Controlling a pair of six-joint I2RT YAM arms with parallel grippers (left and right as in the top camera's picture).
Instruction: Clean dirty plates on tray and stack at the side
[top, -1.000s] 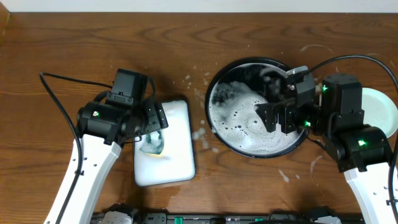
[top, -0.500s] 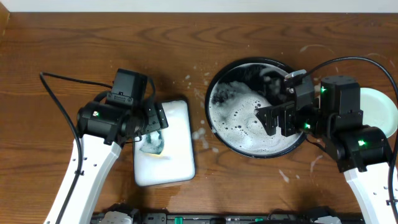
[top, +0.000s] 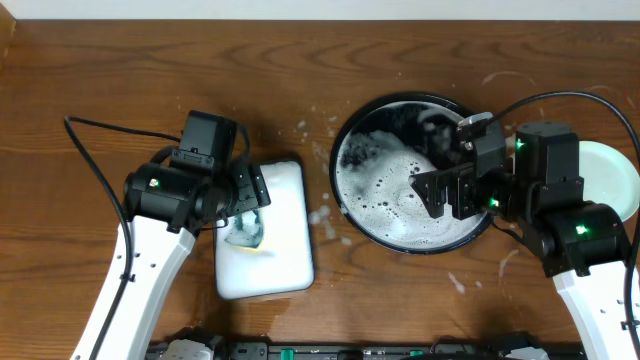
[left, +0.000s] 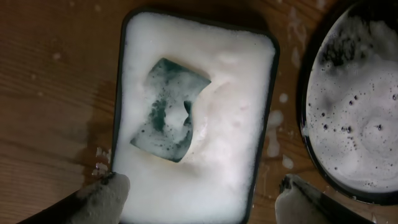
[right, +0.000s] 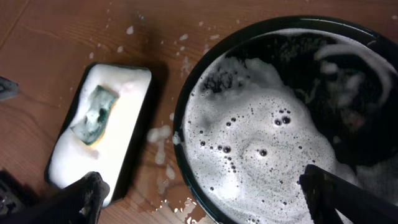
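We seem about to fetch the sponge, our left fingers spread above it. Our right fingers hang spread over the foamy tray. Next we lower and pinch.

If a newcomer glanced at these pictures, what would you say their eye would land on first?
Probably the big black tray right of centre, half covered in white suds. Next, the green sponge sunk in the foam-filled rectangular dish to the left. A pale green plate sits at the far right edge.
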